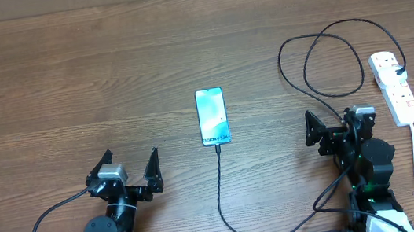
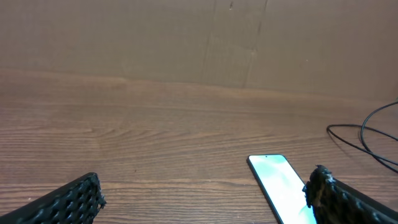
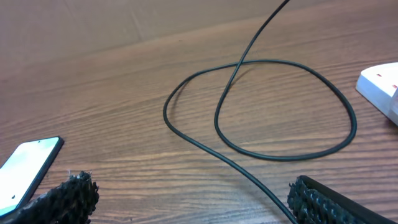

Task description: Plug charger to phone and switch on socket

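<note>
Wood-grain table point(image 1: 69, 85). Far right, white socket point(image 1: 395, 89): rigid, light, likely to slide under a switch press. Centre, lit phone point(image 1: 212, 116): flat, slick, fragile. Black charger point(image 1: 219, 194): limp, looping from socket to phone's near edge; probably best pinched just behind plug tip. Left gripper point(image 1: 129, 163) and right gripper point(image 3: 189, 196): spread wide, empty.

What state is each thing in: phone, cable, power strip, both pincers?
Slim smartphone with dark frame: lying flat, screen lit.
Thin black charger cable: looped; one end at phone's near edge, seating unclear.
White elongated power strip: white plug on it, switch positions too small to tell.
Left pincer: open, empty.
Right pincer: open, empty.
</note>
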`<state>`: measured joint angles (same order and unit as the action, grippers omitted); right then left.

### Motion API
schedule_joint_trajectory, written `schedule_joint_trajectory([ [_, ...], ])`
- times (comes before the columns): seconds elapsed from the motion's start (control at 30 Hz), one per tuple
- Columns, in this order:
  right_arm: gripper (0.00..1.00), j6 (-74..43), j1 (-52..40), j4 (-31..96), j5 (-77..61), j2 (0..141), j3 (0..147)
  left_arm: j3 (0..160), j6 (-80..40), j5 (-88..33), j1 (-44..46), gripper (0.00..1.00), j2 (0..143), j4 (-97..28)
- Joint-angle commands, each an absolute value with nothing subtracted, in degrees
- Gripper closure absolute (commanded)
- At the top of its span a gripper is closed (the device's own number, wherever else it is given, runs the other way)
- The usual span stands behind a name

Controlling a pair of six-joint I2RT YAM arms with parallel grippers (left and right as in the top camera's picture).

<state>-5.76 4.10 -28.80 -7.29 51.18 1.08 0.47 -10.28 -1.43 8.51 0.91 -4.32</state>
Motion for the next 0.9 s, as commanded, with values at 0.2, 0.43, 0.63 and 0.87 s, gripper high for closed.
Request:
schedule_joint_trajectory([
  [0.2, 0.0, -5.32, 4.12, -23.07, -7.51, 50.09, 0.45, 0.27, -9.19, -1.06, 8.25, 0.0, 0.27, -4.47],
  [0.43, 0.0, -2.55, 4.12, -16.16, -7.35, 46.09, 0.45, 0.27, -9.19, -1.06, 8.25, 0.0, 0.25, -4.47],
  [0.63, 0.0, -0.93, 4.12, -10.5, -7.42, 39.44, 0.45, 0.27, -9.19, -1.06, 8.25, 0.0, 0.25, -4.47],
  [0.87, 0.0, -0.91, 4.12, -6.7, -7.64, 35.46, 0.45, 0.27, -9.19, -1.06, 8.25, 0.0, 0.25, -4.45],
])
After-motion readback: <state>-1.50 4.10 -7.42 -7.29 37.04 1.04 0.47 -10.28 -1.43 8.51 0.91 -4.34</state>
